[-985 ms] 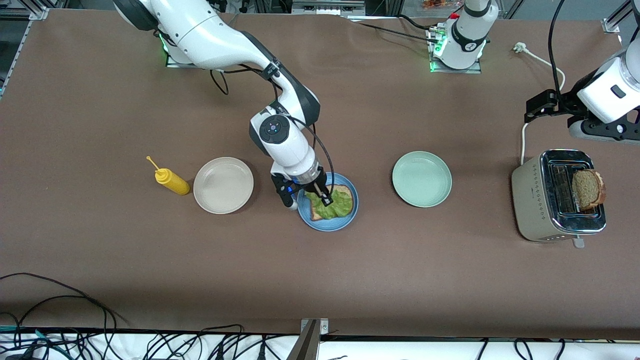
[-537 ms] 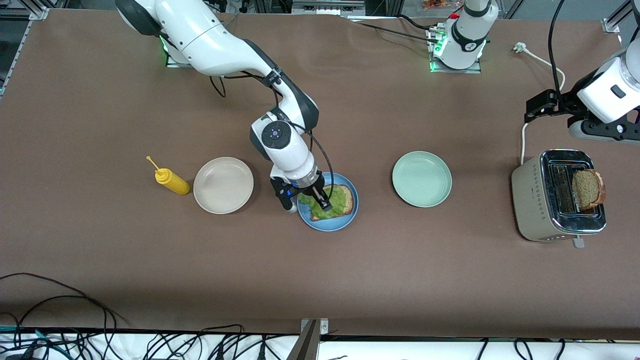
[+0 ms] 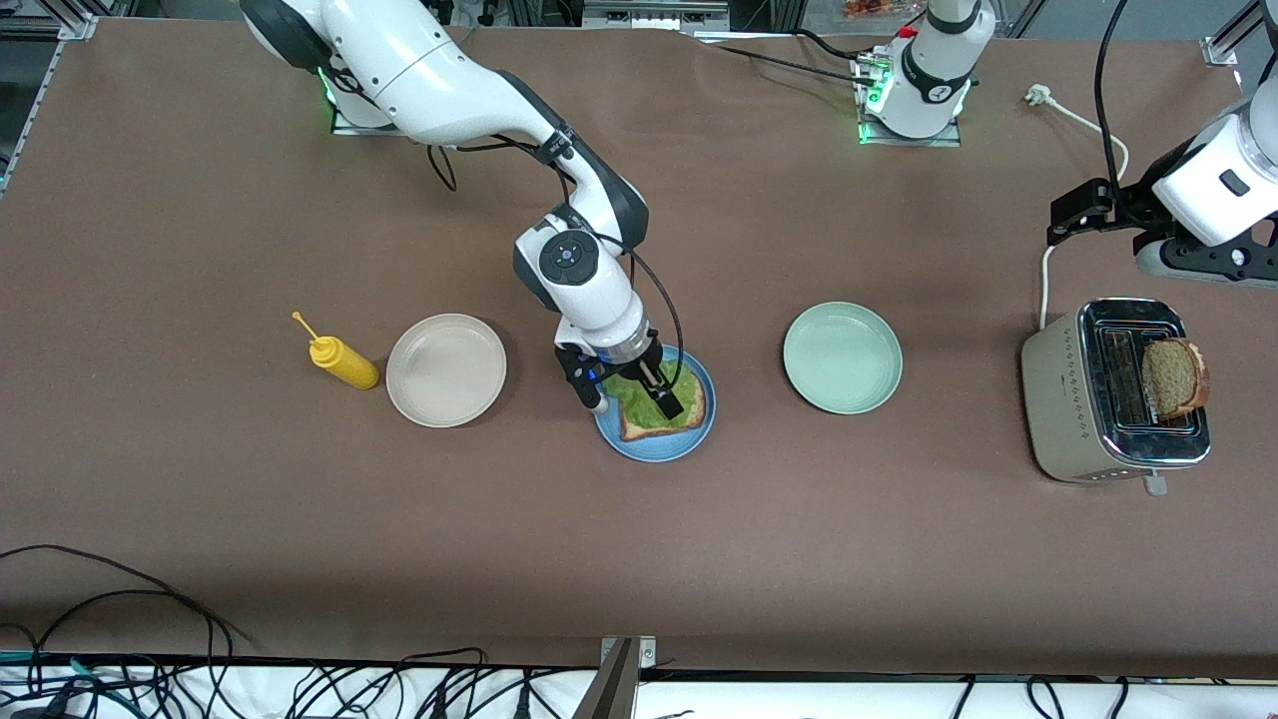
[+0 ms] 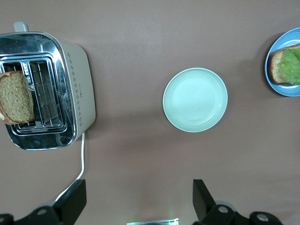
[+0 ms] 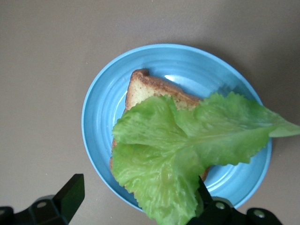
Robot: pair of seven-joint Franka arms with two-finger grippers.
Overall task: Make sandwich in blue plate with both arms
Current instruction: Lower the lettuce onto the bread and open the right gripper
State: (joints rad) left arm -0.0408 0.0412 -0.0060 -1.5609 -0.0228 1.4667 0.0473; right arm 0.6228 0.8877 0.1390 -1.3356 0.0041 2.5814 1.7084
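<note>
**Lettuce down on first slice, second slice waiting in toaster**

My right gripper [image 3: 667, 391] sits low over the round sky-blue plate [image 3: 611, 435], mid-table. Its jaws stand wide in the right wrist view, one tip under the leaf edge, gripping nothing. I judge this a release.

Plate contents: one white bread slice [image 5: 149, 87], flat; a ruffled green lettuce leaf [image 5: 187, 140] draped on it, overhanging the crust toward the rim.

The second bread slice [image 3: 1174, 377] stands upright in a slot of the beige-and-chrome toaster [image 3: 1056, 419] at the left arm's end of the table. My left gripper [image 4: 139, 202] hovers near it, jaws wide, empty, presumably poised to fetch it.

Pale green plate [image 3: 842, 358] and beige plate [image 3: 445, 369]: both bare. A yellow squeeze bottle [image 3: 341, 361] lies beside the beige one.
</note>
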